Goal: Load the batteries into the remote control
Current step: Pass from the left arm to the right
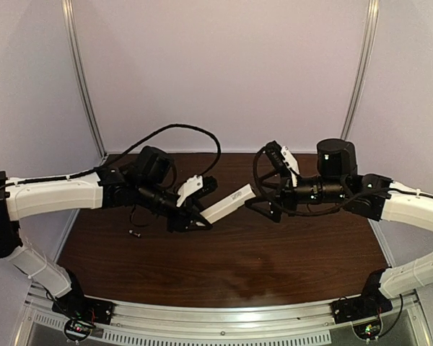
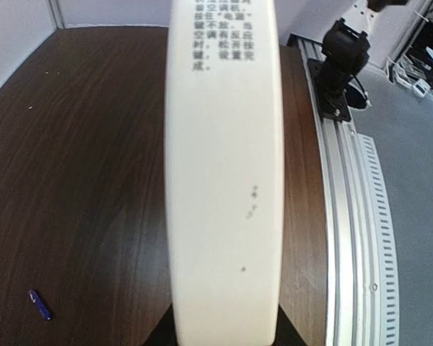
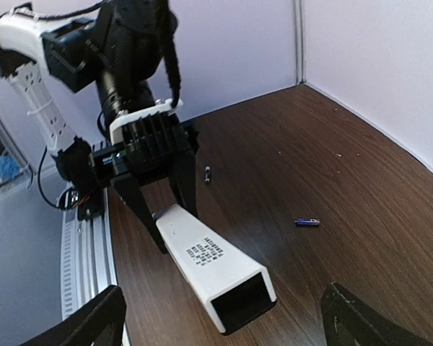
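The remote control (image 1: pixel 229 204) is clamped in the left gripper (image 1: pixel 193 217); the right gripper (image 1: pixel 264 184) is spread wide, empty. The bluish battery (image 3: pixel 307 223) and dark battery (image 3: pixel 208 174) are seen lying unloaded on the table (image 1: pixel 238 277).

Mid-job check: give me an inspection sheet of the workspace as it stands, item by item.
Surface: dark wood-grain table, bare apart from the batteries.
Job's things: remote control held above the table, its dark end toward the right gripper; bluish battery and dark battery lie loose on the table, apart from each other.
Clutter: nothing seen.
Grippers: left gripper shut on one end of the remote control; right gripper open and empty, facing the remote's dark end.
Cables: black cable arcs above the left arm, off the table.
Surroundings: pale walls behind; metal rail along the near edge.
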You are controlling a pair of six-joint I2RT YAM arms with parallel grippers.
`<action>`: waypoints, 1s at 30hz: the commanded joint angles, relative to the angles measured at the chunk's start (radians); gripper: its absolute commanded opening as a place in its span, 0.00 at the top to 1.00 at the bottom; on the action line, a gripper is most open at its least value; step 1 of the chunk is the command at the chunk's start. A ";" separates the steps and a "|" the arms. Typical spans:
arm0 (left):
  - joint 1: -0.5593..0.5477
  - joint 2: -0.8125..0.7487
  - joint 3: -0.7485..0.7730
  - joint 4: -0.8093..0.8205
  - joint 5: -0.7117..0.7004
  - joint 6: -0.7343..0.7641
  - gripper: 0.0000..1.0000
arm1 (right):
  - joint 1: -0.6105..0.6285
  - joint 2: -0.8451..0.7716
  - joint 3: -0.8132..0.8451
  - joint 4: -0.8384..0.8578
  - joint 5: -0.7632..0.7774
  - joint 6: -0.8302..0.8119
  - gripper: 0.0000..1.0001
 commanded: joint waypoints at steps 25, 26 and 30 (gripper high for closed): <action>0.003 0.076 0.111 -0.153 0.321 0.298 0.92 | 0.111 0.062 0.147 -0.320 -0.146 -0.311 0.53; 0.003 0.077 0.112 -0.154 0.317 0.297 0.92 | 0.112 0.067 0.150 -0.323 -0.146 -0.312 0.55; 0.003 0.077 0.112 -0.154 0.296 0.296 0.92 | 0.114 0.074 0.158 -0.330 -0.145 -0.311 0.61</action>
